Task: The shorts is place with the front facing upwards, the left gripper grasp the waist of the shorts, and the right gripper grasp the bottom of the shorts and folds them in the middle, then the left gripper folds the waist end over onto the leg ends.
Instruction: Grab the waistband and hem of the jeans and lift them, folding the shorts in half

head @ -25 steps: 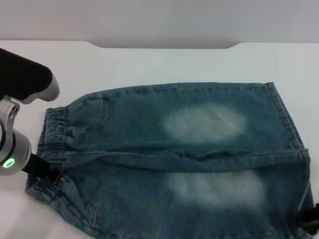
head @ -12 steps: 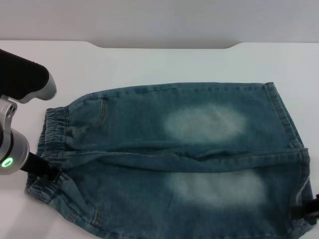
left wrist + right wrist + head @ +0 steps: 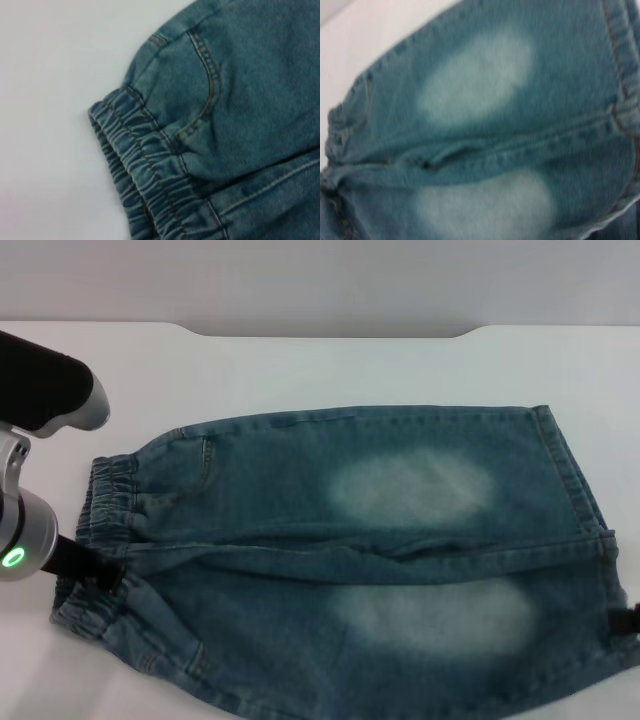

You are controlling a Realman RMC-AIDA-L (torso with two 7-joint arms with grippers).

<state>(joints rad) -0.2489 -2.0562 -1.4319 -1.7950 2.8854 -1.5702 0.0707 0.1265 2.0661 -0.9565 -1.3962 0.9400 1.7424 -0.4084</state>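
- Far left of the head view: the left arm comes in from the upper left, a black and grey housing above a silver joint with a green light.
- Just right of that light, the left gripper (image 3: 95,572) sits at the lower left, its dark tip on the gathered waistband of the shorts (image 3: 360,560) — it looks clamped on the waist edge, where the cloth puckers around it.
- The left wrist view shows only the elastic waistband (image 3: 145,170), a stitched pocket seam (image 3: 207,95) and bare white table (image 3: 55,75); none of that arm's own fingers appear.
- Centre of the head view: the denim shorts lie flat across the table (image 3: 300,365), waist to the left, leg ends to the right, with two pale faded patches — one on each leg.
- A seam ridge runs sideways between the two legs.
- Right edge, lower part: a small dark piece of the right gripper (image 3: 628,621) touches the hem of the nearer leg; it is closed.
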